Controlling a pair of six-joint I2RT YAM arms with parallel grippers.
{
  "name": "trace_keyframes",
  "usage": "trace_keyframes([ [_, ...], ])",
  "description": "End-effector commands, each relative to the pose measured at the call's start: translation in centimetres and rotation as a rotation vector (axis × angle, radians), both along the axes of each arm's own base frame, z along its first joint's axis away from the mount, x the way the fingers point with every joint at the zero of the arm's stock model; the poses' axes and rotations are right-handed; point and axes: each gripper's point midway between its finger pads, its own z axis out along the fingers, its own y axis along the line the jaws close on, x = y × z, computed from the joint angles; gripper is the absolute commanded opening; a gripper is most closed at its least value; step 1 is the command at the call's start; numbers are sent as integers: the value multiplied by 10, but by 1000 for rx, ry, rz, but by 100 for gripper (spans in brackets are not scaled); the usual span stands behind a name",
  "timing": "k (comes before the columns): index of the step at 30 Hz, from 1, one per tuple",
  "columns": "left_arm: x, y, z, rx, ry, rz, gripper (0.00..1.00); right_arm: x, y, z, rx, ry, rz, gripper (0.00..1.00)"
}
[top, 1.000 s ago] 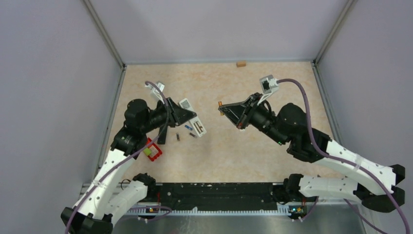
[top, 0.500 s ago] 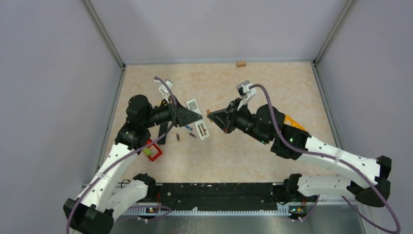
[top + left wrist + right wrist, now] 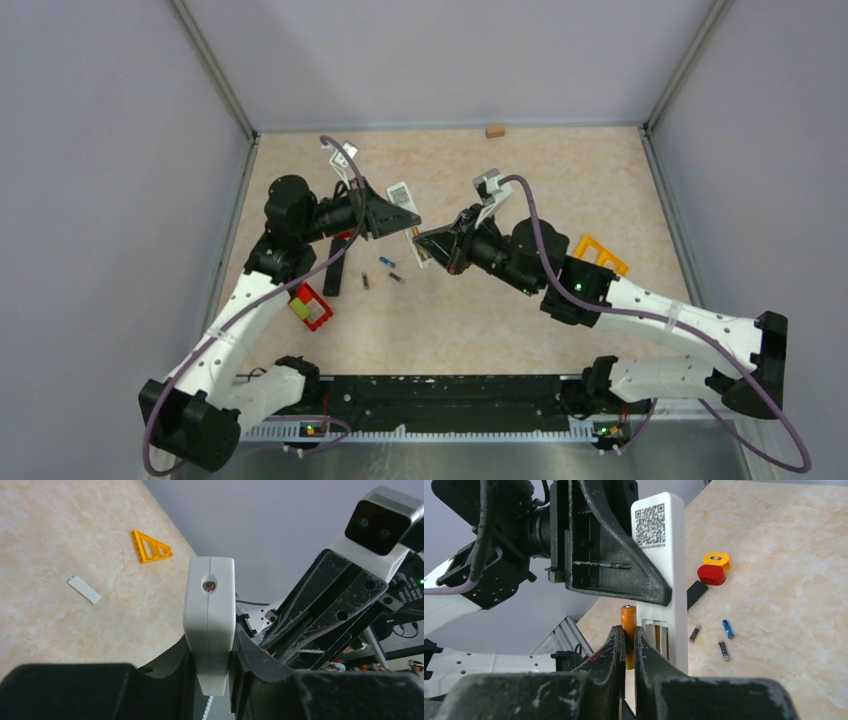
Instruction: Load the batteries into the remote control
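Remote clamped in raised left pincer, orange battery in outstretched right pincer

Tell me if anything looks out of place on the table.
A blue battery and two dark batteries lie scattered on the table, apart from each other. A small brown block sits alone at the far edge. Nothing looks damaged.

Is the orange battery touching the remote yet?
Cannot tell: in the right wrist view the orange battery overlaps the edge of the remote, hiding any gap.
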Motion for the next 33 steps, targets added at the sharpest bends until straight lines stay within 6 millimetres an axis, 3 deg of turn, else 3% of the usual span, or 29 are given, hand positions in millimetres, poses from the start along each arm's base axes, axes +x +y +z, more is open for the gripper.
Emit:
trace_keyframes([
  [1, 2, 0, 32, -74, -8, -45, 0, 2, 10, 18, 63, -19, -1, 0],
  [15, -10, 1, 42, -98, 0, -132, 0, 17, 5, 7, 8, -155, -61, 0],
  [24, 1, 3, 52, -155, 7, -56, 0, 13, 7, -6, -47, -162, -25, 1],
  [33, 2, 5, 58, -165, -10, -25, 0, 11, 2, -7, -53, -165, -24, 2],
])
